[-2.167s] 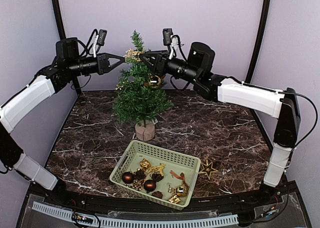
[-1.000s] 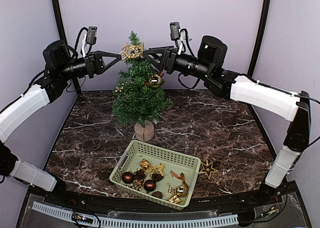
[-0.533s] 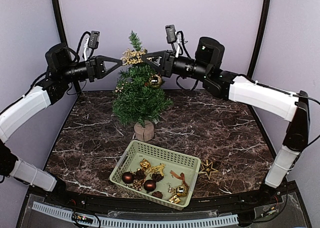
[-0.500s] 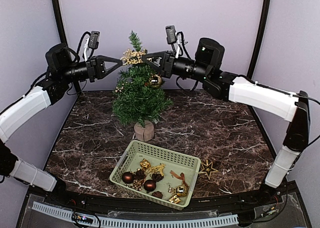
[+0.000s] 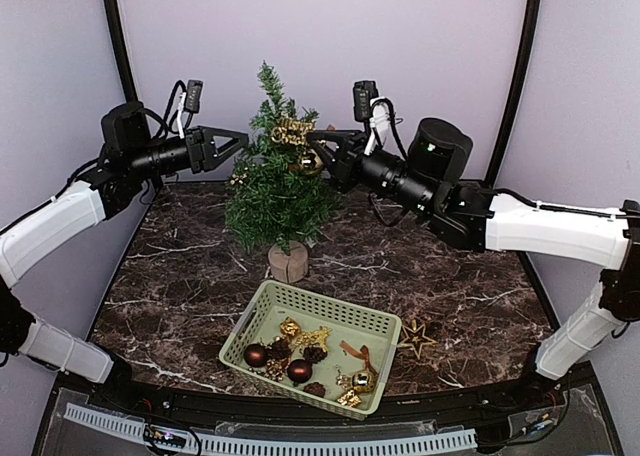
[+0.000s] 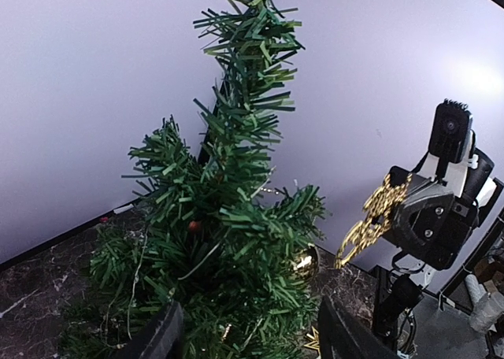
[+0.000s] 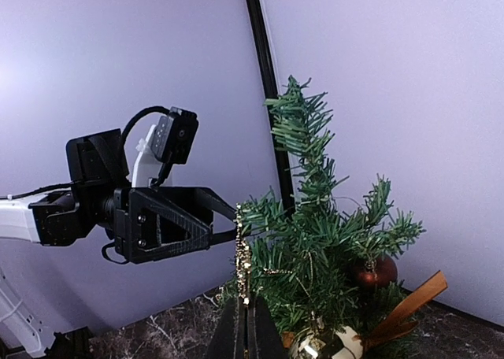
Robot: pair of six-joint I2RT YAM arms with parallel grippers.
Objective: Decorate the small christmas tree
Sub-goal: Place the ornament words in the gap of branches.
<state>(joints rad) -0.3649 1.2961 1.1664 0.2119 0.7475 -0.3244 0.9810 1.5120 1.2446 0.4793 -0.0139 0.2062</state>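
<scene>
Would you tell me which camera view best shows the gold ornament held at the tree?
The left wrist view: the gold ornament faces it broadside against the pale wall. The top view shows it small; the right wrist view sees it only edge-on.

- We see the small christmas tree [image 5: 275, 201] on the table [image 5: 450, 246], behind the basket [image 5: 330, 302].
- Right of the basket lies a star [image 5: 415, 337].
- An ornament [image 5: 292, 131] hangs near the tree's upper branches.
</scene>
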